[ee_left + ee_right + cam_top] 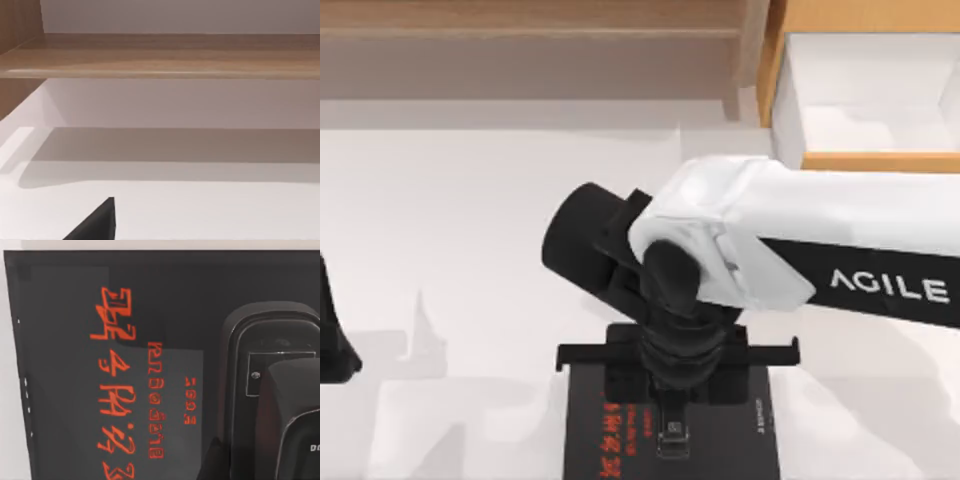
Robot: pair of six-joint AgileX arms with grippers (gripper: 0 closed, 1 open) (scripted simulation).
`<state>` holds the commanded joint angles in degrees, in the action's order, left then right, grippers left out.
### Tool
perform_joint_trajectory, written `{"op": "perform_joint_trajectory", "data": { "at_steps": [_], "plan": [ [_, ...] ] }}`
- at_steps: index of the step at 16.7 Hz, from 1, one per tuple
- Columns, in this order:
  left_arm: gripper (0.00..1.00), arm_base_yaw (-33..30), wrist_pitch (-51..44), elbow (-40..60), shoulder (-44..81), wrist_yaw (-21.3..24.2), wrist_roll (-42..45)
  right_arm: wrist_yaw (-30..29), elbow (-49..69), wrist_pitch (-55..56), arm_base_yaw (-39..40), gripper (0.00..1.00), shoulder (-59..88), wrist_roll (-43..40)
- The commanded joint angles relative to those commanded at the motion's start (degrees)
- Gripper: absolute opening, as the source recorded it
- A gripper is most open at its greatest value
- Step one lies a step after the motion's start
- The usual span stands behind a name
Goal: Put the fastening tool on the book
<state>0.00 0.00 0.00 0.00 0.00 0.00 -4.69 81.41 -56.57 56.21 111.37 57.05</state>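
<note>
While the white tabletop (470,250) fills most of the top view, a wood ledge (520,45) runs along its far edge and a wood-framed white box (865,95) sits at the far right corner. The right arm (840,235) reaches in from the right, white shell over black, with "AGILE" in white letters on its side, cut off by the frame edge. Its right hand (672,425) hangs over the book (595,420) near the front edge of the tabletop, wide black crossbar across the book's far edge. The book lies flat, black cover, red characters (117,390) in columns, not readable; small white text (761,415) near its right edge, too small to read; front part cut off by the frame. The stapler (671,432) lies on the cover just beside the red characters, small pale mark on top. In the right wrist view the stapler (270,370) is a rounded black block lying on the cover, partly hidden by a black finger (295,415); can't tell how far the hand is open or whether it grips the stapler. The left arm (335,340) is parked at the left edge, mostly cut off. Left wrist view: bare tabletop (200,210), wood ledge (165,55), a black corner (97,225) poking in, unclear what.
</note>
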Motion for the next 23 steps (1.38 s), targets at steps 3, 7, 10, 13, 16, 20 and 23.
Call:
{"op": "perform_joint_trajectory", "data": {
  "at_steps": [3, 7, 10, 13, 16, 20, 23],
  "plan": [
    [1.00, 0.00, 0.00, 0.00, 0.00, 0.00, 0.00, -0.05, -2.28, 3.43, 0.02, 0.00, 1.21, -0.15],
    [1.00, 0.00, 0.00, 0.00, 0.00, 0.00, 0.00, -0.06, -2.73, 4.10, 0.02, 0.00, 1.45, -0.18],
    [1.00, 0.00, 0.00, 0.00, 0.00, 0.00, 0.00, -0.06, -2.73, 4.10, 0.02, 0.23, 1.45, -0.18],
    [1.00, 0.00, 0.00, 0.00, 0.00, 0.00, 0.00, -0.06, -2.73, 4.10, 0.02, 0.45, 1.45, -0.18],
    [1.00, 0.00, 0.00, 0.00, 0.00, 0.00, 0.00, -0.06, -2.73, 4.10, 0.02, 0.68, 1.45, -0.18],
    [1.00, 0.00, 0.00, 0.00, 0.00, 0.00, 0.00, -0.06, -2.73, 4.10, 0.02, 0.98, 1.45, -0.18],
    [1.00, 0.00, 0.00, 0.00, 0.00, 0.00, 0.00, -0.06, -2.73, 4.10, 0.02, 1.00, 1.45, -0.18]
  ]
}}
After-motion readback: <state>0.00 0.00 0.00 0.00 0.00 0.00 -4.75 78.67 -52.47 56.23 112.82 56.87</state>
